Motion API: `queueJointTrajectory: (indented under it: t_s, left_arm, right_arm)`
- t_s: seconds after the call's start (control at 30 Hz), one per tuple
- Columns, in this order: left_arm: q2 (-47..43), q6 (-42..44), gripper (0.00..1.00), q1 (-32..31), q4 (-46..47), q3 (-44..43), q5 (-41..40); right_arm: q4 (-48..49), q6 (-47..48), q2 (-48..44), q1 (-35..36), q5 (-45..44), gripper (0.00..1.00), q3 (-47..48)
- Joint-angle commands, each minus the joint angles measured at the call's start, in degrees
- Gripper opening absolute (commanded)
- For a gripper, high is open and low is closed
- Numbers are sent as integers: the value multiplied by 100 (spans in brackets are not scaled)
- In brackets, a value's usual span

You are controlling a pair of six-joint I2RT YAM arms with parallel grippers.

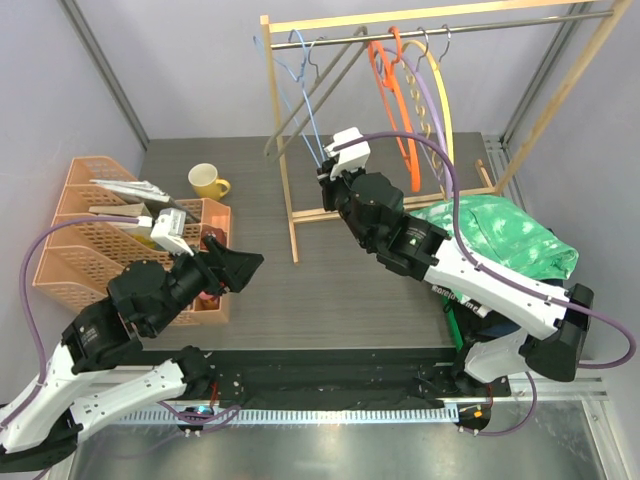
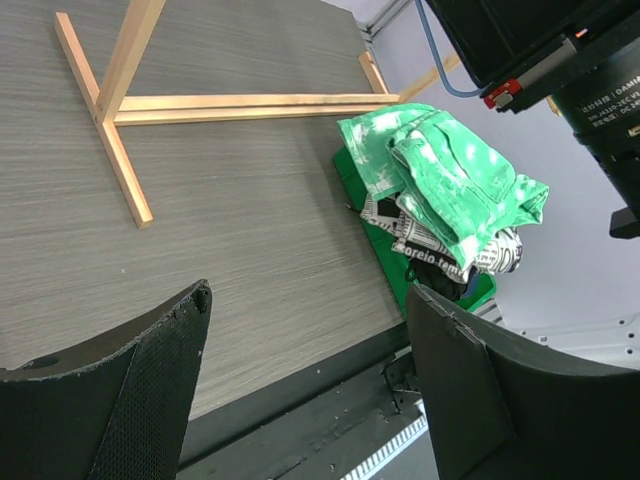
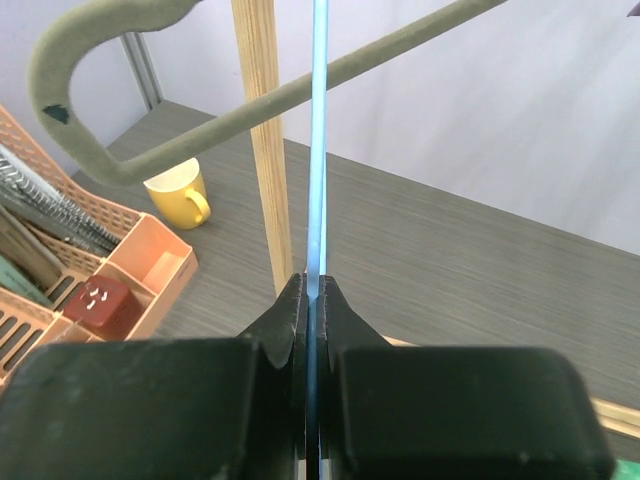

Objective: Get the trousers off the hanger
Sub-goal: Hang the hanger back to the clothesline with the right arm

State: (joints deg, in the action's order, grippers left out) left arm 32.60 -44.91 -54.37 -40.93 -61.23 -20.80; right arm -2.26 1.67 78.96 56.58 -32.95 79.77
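The trousers lie in a pile at the right: green-and-white mottled ones point(image 1: 500, 235) on top, newspaper-print ones point(image 2: 425, 240) under them, on a green tray point(image 2: 368, 212). The pile also shows in the left wrist view point(image 2: 440, 170). No trousers hang on the rack. My right gripper point(image 1: 326, 168) is shut on the bottom of a thin blue wire hanger point(image 1: 300, 90), which hangs bare from the rail; the wire point(image 3: 318, 150) runs up from between the fingers of my right gripper point(image 3: 312, 290). My left gripper point(image 1: 245, 265) is open and empty above the table's front left; in its wrist view it point(image 2: 308, 292) holds nothing.
A wooden clothes rack point(image 1: 293, 215) stands at the back with a bare grey hanger point(image 3: 100, 160) and orange point(image 1: 390, 90), yellow and purple ones. A yellow mug point(image 1: 205, 180) and an orange desk organizer point(image 1: 80, 230) stand at the left.
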Motion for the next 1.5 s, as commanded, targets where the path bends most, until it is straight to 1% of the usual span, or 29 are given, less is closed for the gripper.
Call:
queueJointTrajectory:
  t_s: [0.0,0.1,0.27,0.37,0.47,0.57,0.6,0.67,0.7,0.73,0.77,0.8,0.87,0.9,1.0,1.03,1.17,1.23,1.27,1.33,1.37,1.4,1.43,1.47]
  left_arm:
    - [18,131,79,-21,41,-214,-21]
    - [10,140,79,-21,23,-196,-30]
    - [10,78,79,-21,94,-135,49]
    - [36,70,79,-21,67,-204,76]
    - [-25,70,79,-21,15,-214,50]
    - [-52,43,79,-21,-3,-179,32]
    - [-52,35,79,-21,6,-144,41]
    - [9,35,80,-21,50,-108,111]
    - [44,17,80,-30,50,-100,137]
    - [106,17,80,-21,50,-73,190]
    - [115,8,80,-21,58,-56,199]
    - [124,-9,81,-21,93,-21,199]
    - [80,-80,82,-21,224,155,216]
    - [71,-106,82,-21,269,225,234]
    - [19,-211,82,-21,375,445,313]
    - [18,-255,82,-30,401,498,322]
    - [-87,-404,83,-30,533,814,462]
    - [-183,-449,83,-21,629,1016,533]
    - [-227,-484,84,-21,665,1086,542]
    - [-394,-580,84,-21,813,1376,603]
    - [-456,-607,84,-30,875,1482,621]
    - [-508,-677,84,-21,919,1683,647]
    - [-631,-712,84,-21,1016,1798,691]
    - [-693,-739,84,-21,1077,1895,717]
  right_arm:
    - [666,-26,111,-77,-186,1,-49]
    - [858,-106,76,-85,-159,1,-259]
    - [1702,-456,137,-138,-327,1,-602]
    - [1563,-536,269,-138,-274,1,-480]
    - [1352,-589,155,-138,-238,1,-585]
    - [895,-764,-37,-138,-72,22,-611]
    - [764,-817,-82,-138,-19,40,-611]
    - [263,-1027,-187,-130,147,58,-481]
    - [-69,-1098,-223,-121,192,71,-419]
    - [-473,-1203,-258,-77,245,79,-375]
    - [-633,-1248,-310,-42,289,83,-365]
    - [-774,-1292,-494,2,263,95,-391]
    - [-1048,-1573,-766,90,280,100,-601]
    - [-1109,-1678,-1072,125,367,100,-707]
    - [-1224,-2047,-1592,257,578,100,-1190]
    - [-1259,-2144,-1925,301,631,100,-1322]
    - [-1426,-2680,-2595,547,781,100,-2103]
    - [-1496,-3128,-2928,688,729,100,-2429]
    - [-1479,-3251,-3043,732,720,100,-2814]
    - [-1339,-3681,-3298,811,632,100,-3237]
    - [-1269,-3839,-3560,802,571,100,-3674]
    - [-1155,-3963,-3737,802,553,100,-3905]
    - [-797,-4138,-3895,802,535,100,-4142]
    - [-611,-4201,-4193,802,535,100,-4614]
